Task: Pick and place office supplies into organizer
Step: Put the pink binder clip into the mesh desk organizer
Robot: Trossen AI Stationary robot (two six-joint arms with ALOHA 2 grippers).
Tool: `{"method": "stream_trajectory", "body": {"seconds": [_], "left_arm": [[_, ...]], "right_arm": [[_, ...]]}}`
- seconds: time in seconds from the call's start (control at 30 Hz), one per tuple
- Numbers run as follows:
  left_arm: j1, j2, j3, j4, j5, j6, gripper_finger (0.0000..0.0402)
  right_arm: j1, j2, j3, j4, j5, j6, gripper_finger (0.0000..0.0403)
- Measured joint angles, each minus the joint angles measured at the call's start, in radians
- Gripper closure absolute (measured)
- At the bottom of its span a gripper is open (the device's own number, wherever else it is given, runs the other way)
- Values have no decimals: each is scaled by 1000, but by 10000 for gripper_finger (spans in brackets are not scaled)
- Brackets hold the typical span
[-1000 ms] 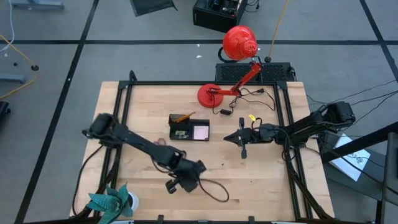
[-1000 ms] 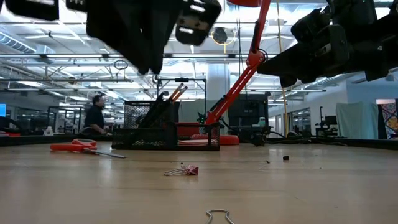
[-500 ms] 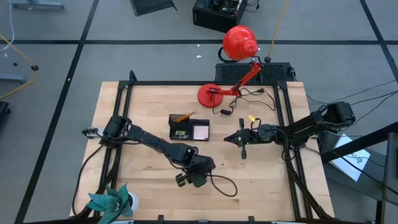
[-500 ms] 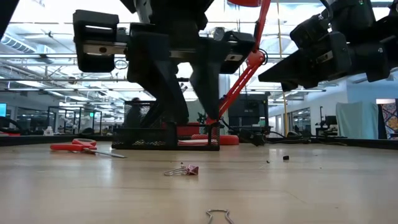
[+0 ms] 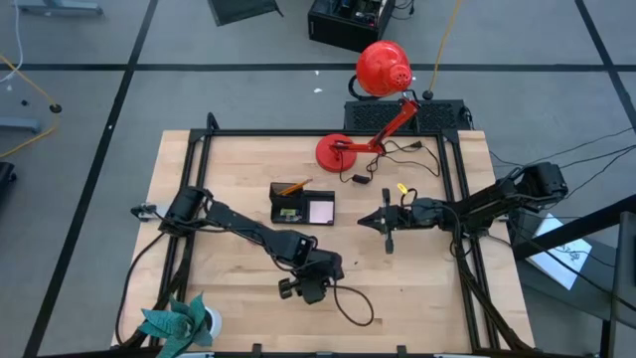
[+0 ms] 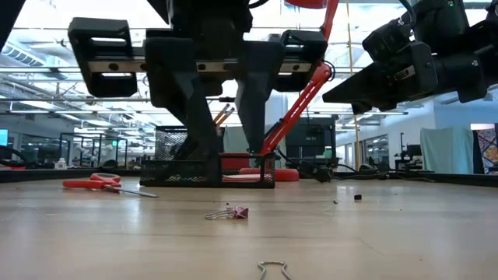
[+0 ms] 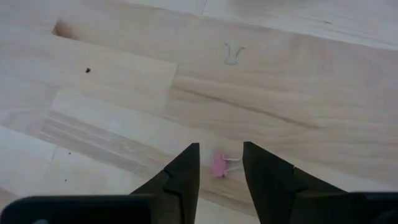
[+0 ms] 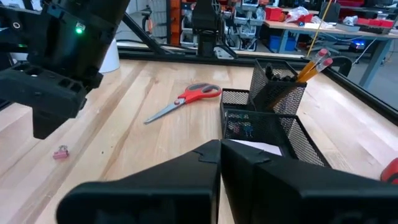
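Note:
A small pink binder clip (image 7: 219,165) lies flat on the wooden table (image 5: 229,298), also seen in the low view as the clip (image 6: 237,212). My left gripper (image 7: 221,163) hangs open just above it, fingers pointing steeply down, one on either side of the clip without touching it; it is at the table's near middle (image 5: 298,288). The black mesh organizer (image 5: 303,206) holds orange pencils (image 8: 314,62) and a pink notepad (image 5: 321,211). Red-handled scissors (image 8: 186,99) lie flat left of the organizer. My right gripper (image 5: 383,221) waits shut, level, right of the organizer.
A wire paper clip (image 7: 232,55) lies near the table's front edge. The red lamp's base (image 5: 338,152) stands behind the organizer, its head (image 5: 383,70) beyond the far edge. A teal plant (image 5: 179,323) sits at the near left corner. A black cable (image 5: 353,303) loops beside my left gripper.
My left gripper has come down and a little toward the table's right edge, over the pink clip. It has rolled about its own axis and opened. The clip has stayed where it was.

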Motion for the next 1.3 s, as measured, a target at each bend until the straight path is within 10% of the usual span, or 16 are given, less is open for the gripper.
{"method": "stream_trajectory", "body": {"seconds": [1.07, 1.3], "left_arm": [[18, 66, 0, 119, 20, -134, 306], [23, 65, 0, 199, -127, -156, 290]], "right_arm": [[0, 0, 0, 6, 1, 5, 399], [0, 0, 0, 0, 0, 16, 399]]}}
